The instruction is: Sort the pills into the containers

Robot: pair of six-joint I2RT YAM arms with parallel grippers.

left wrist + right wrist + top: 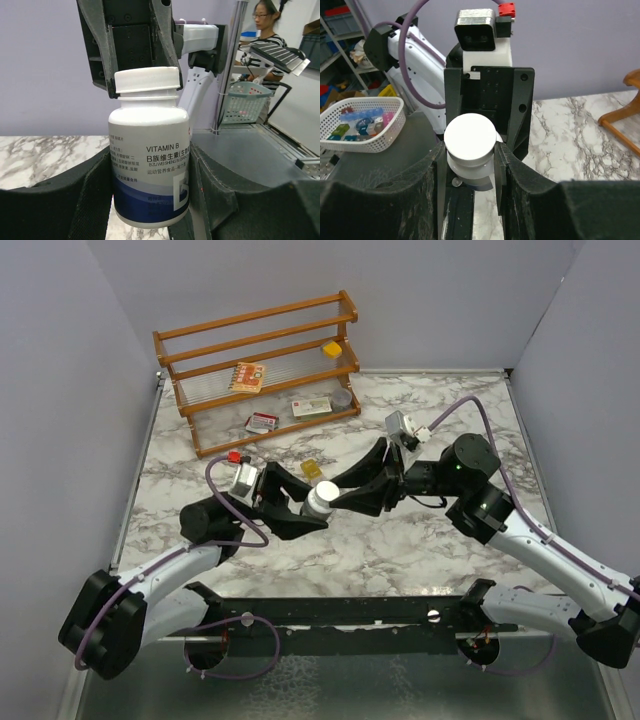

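A white pill bottle [320,498] with a blue band and a white screw cap is held between both arms over the middle of the marble table [420,550]. My left gripper [150,172] is shut on the bottle [149,150], its pads pressed to both sides of the body. My right gripper [470,150] is shut on the white cap [470,139], meeting the bottle end-on. In the top view the left gripper [300,512] and right gripper [340,492] come together at the bottle. A small yellowish piece [312,469] lies just behind them, too small to tell whether it is the pills.
A wooden rack [262,370] stands at the back left, holding an orange notebook [247,376], a yellow cube [331,348], a red-and-white box [262,422], a green-and-white box [311,407] and a low grey tin [343,397]. Grey walls close in the table's sides.
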